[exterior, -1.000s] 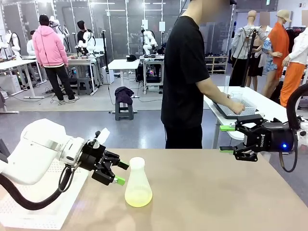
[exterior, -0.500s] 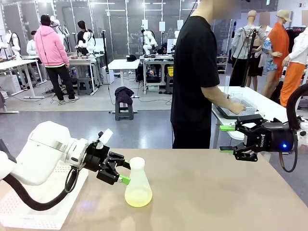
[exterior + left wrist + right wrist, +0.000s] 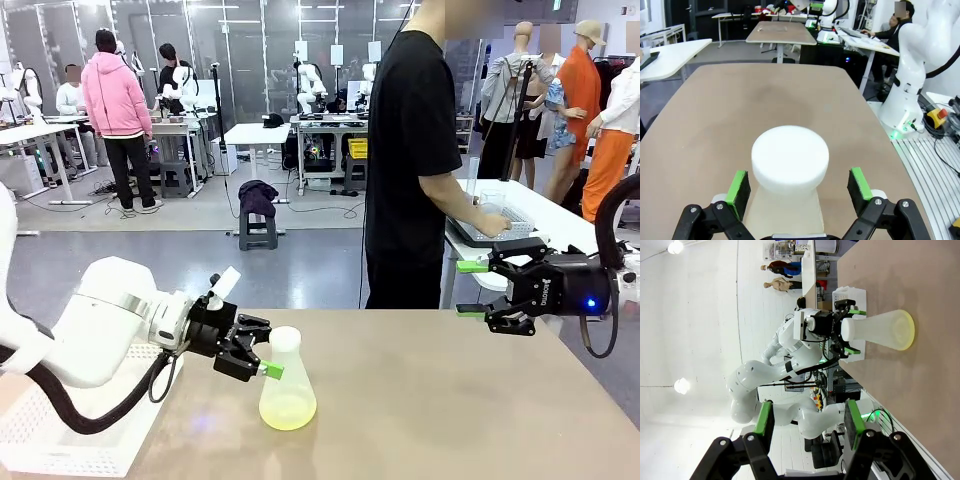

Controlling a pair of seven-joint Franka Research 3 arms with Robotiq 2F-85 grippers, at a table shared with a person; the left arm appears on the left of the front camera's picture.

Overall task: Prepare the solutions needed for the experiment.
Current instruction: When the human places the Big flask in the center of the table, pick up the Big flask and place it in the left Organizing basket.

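You have one flask [image 3: 287,382] on the table [image 3: 450,400], a translucent conical one standing upright with the solutions [image 3: 288,410] pooled pale yellow in its wide base, and that flask is your landmark. Two grippers are in play. The left gripper [image 3: 262,357] sits at the flask's neck with its jaws spread wide; in the left wrist view its green pads [image 3: 738,186] flank the neck on both sides with a visible gap each way, so nothing is gripped. Since a second ago this gripper has advanced from just short of the flask to straddling its neck, while the flask itself has not shifted. Left of the flask, one white perforated basket [image 3: 70,440] lies under the left arm, near the table's left edge. Right of the flask the tabletop runs bare and brown all the way to its right side, giving you free room there. The right gripper [image 3: 472,288] hangs above the table's far right part, well apart from the flask, jaws partly spread and empty, unchanged from the earlier frames. Beyond the far edge one person [image 3: 415,160] in a black shirt stands side-on, hand [image 3: 492,221] at a tray [image 3: 500,225] on another table; they have stepped slightly rightward.
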